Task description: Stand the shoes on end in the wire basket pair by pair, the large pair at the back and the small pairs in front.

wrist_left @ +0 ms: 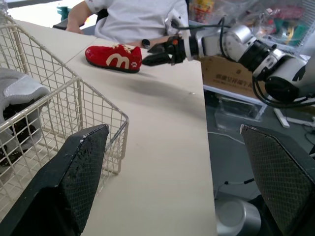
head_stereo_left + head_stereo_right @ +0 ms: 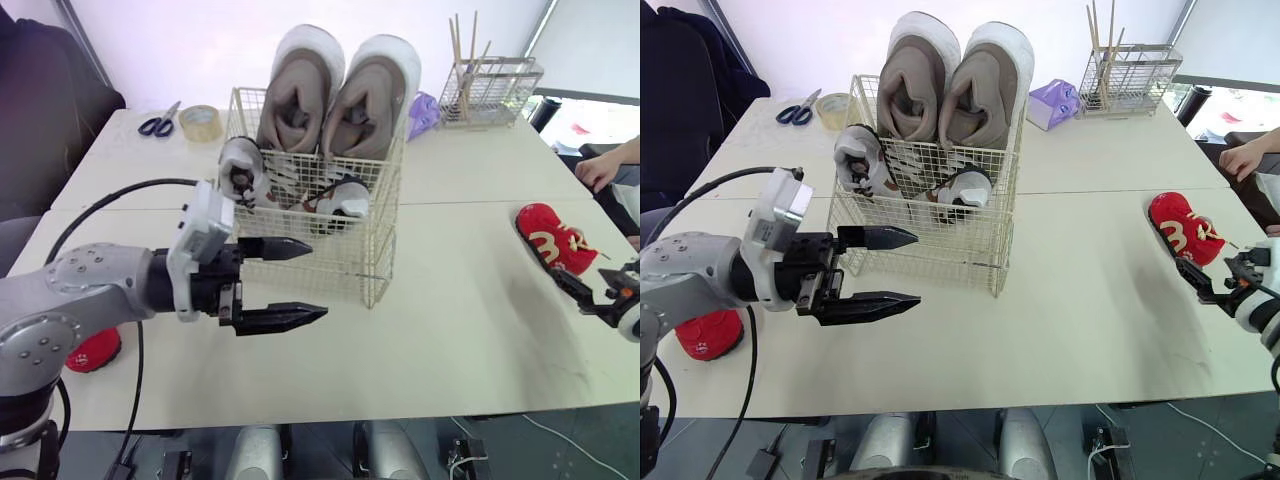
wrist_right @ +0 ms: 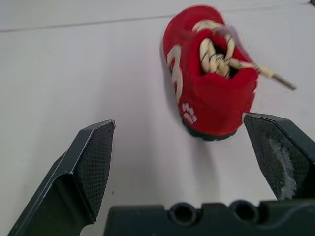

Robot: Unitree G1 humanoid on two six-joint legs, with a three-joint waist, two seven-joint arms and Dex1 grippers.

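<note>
Red small trainer (image 3: pixel 211 93) lies flat on the pale worktop (image 2: pixel 450 340) at 3 o'clock from the wire basket (image 2: pixel 350 262). The right jaws are apart just short of its heel, holding nothing. Advice: clamp across the sides below the loose lace, then upend it beside the small grey pair (image 2: pixel 290 185) in front. Its mate (image 2: pixel 95 350) sits at 8 o'clock. The left jaws are apart and empty by the basket's front. Scissors (image 2: pixel 158 124) and a tape roll (image 2: pixel 201 122) lie at 11 o'clock; a person's hand (image 2: pixel 600 170) is at 2.
</note>
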